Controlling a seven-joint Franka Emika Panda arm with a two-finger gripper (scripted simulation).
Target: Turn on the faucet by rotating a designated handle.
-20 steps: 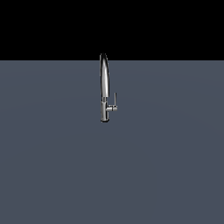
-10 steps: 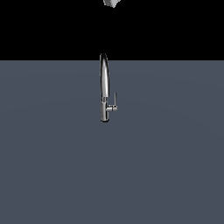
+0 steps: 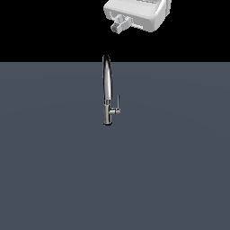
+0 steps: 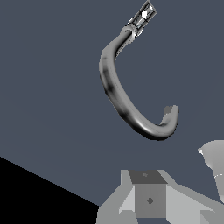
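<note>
One chrome faucet (image 3: pixel 107 90) upright on grey surface (image 3: pixel 54 170), thin handle (image 3: pixel 118 102) pointed up beside spout, gripper (image 3: pixel 120 24) seen above, jaw state unclear.

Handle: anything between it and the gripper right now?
No separate object shows on the grey surface. The gripper hangs above the faucet, and the handle sits low on the exterior view's right of the body. Only the faucet's own tall arched spout rises near the path down.
</note>
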